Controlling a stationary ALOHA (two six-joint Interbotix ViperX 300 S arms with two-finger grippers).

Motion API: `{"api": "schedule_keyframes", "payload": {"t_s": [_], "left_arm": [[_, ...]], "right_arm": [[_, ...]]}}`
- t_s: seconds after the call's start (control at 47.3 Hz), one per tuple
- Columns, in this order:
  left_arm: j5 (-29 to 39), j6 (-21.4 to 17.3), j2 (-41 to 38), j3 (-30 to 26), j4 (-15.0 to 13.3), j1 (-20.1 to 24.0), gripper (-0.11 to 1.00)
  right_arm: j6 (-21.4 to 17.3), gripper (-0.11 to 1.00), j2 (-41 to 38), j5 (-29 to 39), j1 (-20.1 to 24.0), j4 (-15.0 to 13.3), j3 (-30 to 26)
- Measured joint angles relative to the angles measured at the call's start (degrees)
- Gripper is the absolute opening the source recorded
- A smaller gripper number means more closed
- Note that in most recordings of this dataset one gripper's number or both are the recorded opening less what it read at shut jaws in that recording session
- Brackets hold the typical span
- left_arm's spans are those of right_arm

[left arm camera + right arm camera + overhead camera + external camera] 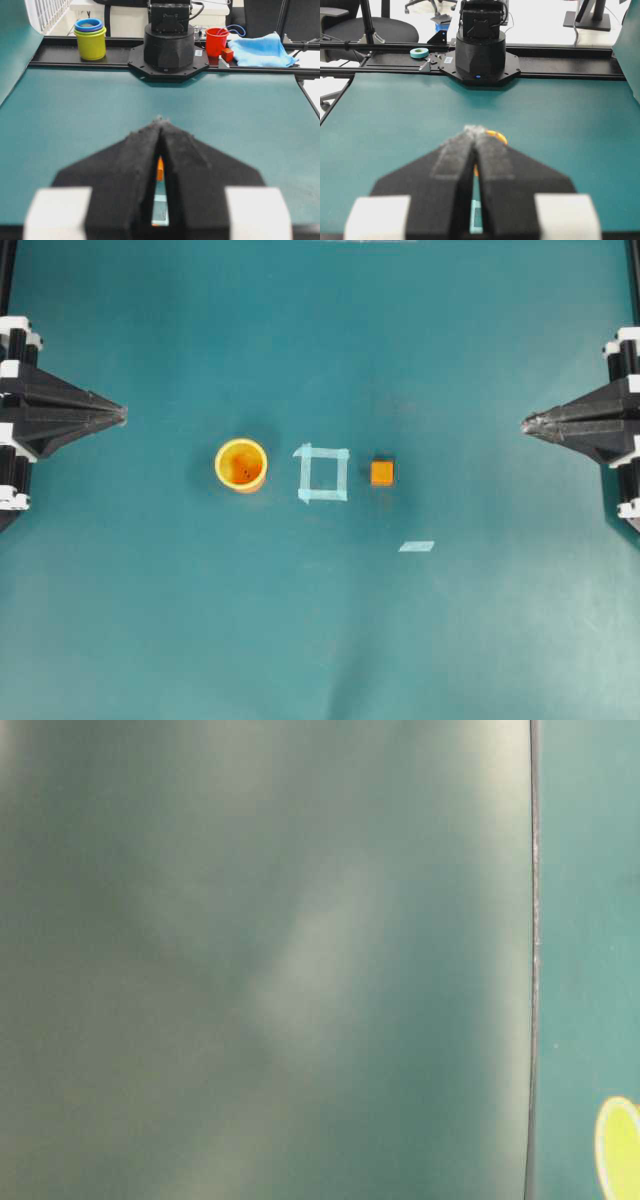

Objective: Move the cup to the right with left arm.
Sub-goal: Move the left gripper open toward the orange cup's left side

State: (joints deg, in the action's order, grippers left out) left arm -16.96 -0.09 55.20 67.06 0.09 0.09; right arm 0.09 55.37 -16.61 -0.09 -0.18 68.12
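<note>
The yellow-orange cup (241,465) stands upright and empty on the teal mat, left of a light-blue tape square (323,473). My left gripper (122,415) rests at the left edge, shut to a point with nothing in it, well apart from the cup. In the left wrist view its jaws (160,121) meet at the tips. My right gripper (525,424) sits at the right edge, also shut and empty. In the right wrist view the cup's rim (496,135) peeks past the shut right gripper (475,129). Part of a lime-green thing shows in the table-level view.
A small orange cube (382,473) lies just right of the tape square, and a loose tape strip (417,546) lies below it. Off the mat are stacked green and blue cups (90,39), a red cup (216,41), a blue cloth (262,50) and a tape roll (419,51).
</note>
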Motion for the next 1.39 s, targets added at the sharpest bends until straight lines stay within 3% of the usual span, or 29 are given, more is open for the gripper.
{"api": "schedule_keyframes", "payload": {"t_s": [0.613, 0.74, 0.993, 1.395], "left_arm": [[4.0, 0.4, -1.3, 0.1, 0.3, -0.1, 0.04], [3.6, 0.4, -1.9, 0.4, 0.3, -0.2, 0.16], [1.2, 0.4, -3.8, 1.7, 0.3, -0.2, 0.52], [-3.0, 0.4, -13.3, 2.4, 0.3, -0.2, 0.74]], "right_arm": [[-1.1, -0.01, -5.0, -0.4, 0.0, 0.3, -0.8], [-1.2, -0.01, -6.1, -1.1, 0.0, 0.3, -1.4], [-1.2, -0.01, -8.5, -1.8, 0.0, 0.3, -2.8], [-1.6, -0.01, -9.1, -2.5, 0.0, 0.3, -3.8]]}}
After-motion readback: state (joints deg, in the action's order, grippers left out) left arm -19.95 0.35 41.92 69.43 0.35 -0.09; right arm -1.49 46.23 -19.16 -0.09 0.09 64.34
